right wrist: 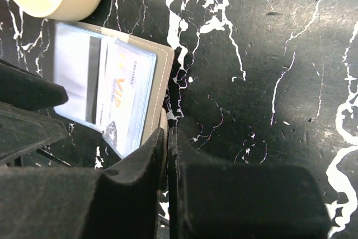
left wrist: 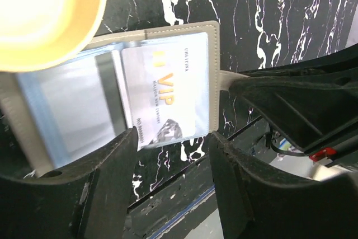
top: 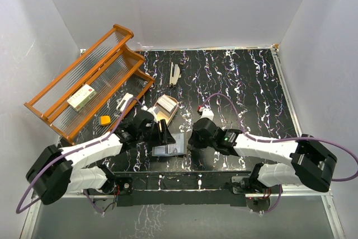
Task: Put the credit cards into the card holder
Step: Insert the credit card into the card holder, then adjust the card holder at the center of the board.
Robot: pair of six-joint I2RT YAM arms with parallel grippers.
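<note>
black left end effector (left wrist: pixel 173 155) straddles vip card (left wrist: pixel 162 96) in card holder (left wrist: pixel 213 71).

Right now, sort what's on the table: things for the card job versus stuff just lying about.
For the job:
- card holder, lying open
- VIP credit card, partly in its sleeve

Lying about:
- orange rack holding a white box
- tan oval tray
- small yellow item
</note>
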